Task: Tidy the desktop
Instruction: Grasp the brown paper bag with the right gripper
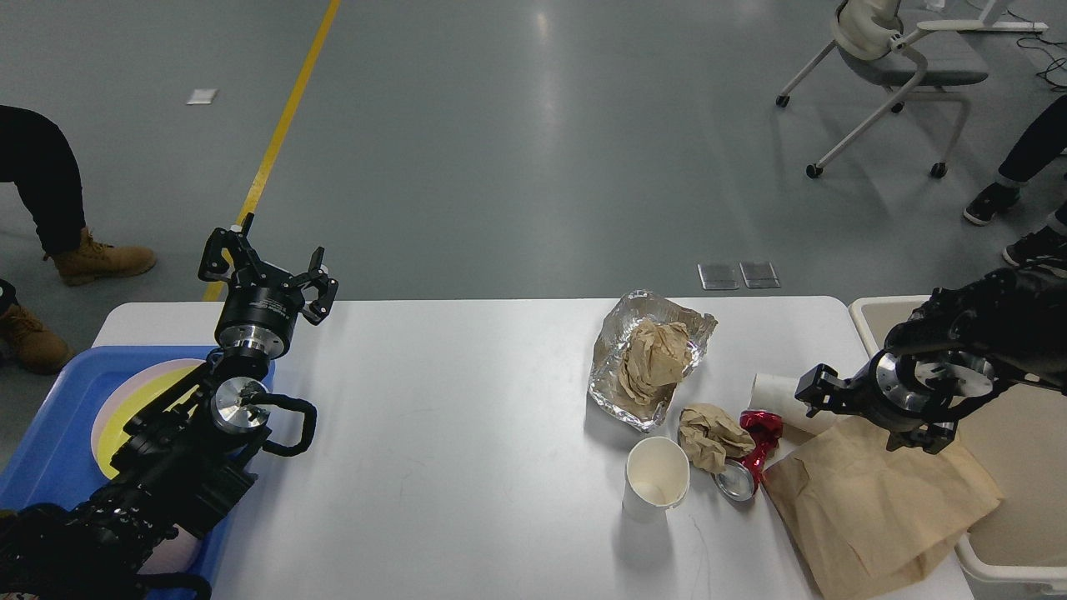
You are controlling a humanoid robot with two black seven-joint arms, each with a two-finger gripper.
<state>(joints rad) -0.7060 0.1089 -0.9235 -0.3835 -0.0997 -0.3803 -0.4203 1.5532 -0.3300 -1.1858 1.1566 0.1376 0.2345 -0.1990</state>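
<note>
The white desktop [467, 417] holds litter on its right half: a foil sheet [613, 379] with crumpled brown paper [654, 354] on it, a brown paper ball [708, 433], a crushed red can [754, 450], an upright white paper cup [657, 479], a white paper cup lying on its side [775, 390] and a flat brown paper bag [875, 500]. My right gripper [834, 396] hangs just over the lying cup and the bag's top edge, hiding part of the cup. Its fingers are dark and spread wide open. My left gripper [268, 268] is open and empty above the desktop's far left edge.
A cream bin [1013, 433] stands off the desktop's right edge, with the bag overhanging it. A blue tray [42, 467] with a yellow plate [125, 400] and pink plates sits at the left under my left arm. People's legs and a wheeled chair [892, 67] are beyond the table.
</note>
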